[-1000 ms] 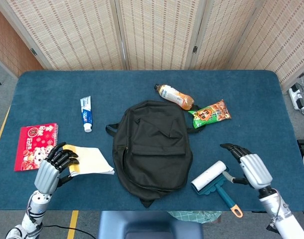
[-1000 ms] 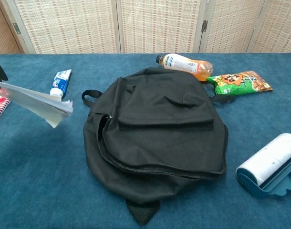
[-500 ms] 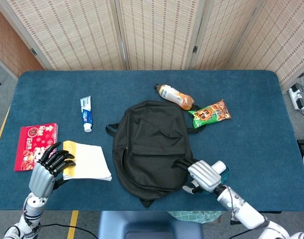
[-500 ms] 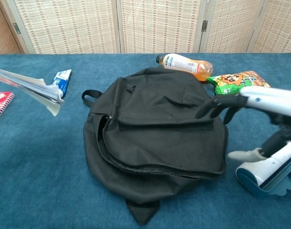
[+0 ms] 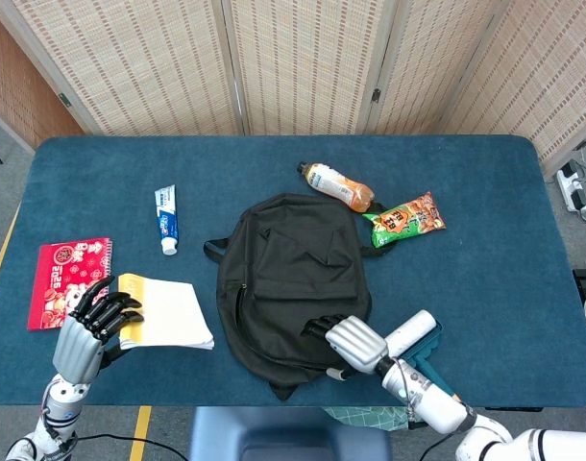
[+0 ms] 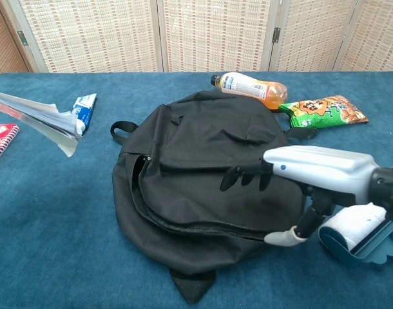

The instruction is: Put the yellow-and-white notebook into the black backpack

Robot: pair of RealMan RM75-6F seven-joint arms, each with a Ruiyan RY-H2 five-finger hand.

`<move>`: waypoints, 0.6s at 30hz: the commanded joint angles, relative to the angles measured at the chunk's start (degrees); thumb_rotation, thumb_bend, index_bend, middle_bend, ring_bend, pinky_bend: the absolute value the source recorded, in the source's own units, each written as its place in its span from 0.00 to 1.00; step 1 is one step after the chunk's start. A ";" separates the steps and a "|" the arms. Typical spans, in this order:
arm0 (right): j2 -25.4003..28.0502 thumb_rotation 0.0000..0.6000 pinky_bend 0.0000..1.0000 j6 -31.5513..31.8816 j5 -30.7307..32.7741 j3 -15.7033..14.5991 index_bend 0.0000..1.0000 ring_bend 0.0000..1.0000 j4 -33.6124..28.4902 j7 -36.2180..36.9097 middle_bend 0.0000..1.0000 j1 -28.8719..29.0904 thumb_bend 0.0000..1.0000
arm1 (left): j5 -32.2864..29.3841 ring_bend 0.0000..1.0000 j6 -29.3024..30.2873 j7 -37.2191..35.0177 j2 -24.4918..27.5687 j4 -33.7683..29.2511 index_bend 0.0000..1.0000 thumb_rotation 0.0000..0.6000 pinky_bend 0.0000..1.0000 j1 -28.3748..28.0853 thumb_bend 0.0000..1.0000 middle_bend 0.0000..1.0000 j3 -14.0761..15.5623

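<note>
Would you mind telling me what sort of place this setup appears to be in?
Probably an indoor test or lab space, not a home: a table covered in blue cloth, woven folding screens closing off the back, and yellow floor tape at the near edge.

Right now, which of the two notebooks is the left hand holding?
The yellow-and-white notebook, lifted off the table in the left hand. The red notebook lies flat beside it, untouched, nearer the table's left edge.
</note>
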 commanded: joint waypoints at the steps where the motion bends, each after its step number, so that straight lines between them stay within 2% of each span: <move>1: -1.58 1.00 0.28 -0.66 2.10 0.01 0.23 0.21 0.24 -2.37 0.22 0.97 0.20 | 0.02 0.42 -0.03 -0.19 -0.11 0.14 0.71 1.00 0.24 0.06 0.47 0.51 0.02; 4: -2.62 1.00 0.28 -0.14 3.48 0.18 0.21 0.20 0.22 -4.31 0.22 1.33 0.16 | 0.06 0.42 -0.15 -0.35 -0.31 0.57 0.71 1.00 0.24 0.16 0.47 0.51 0.13; 18: -7.73 1.00 0.28 0.32 11.75 1.29 0.22 0.20 3.32 -13.95 0.22 4.69 0.18 | -0.19 0.42 -0.44 -1.09 -0.96 1.63 0.71 1.00 0.24 0.34 0.47 0.51 -0.01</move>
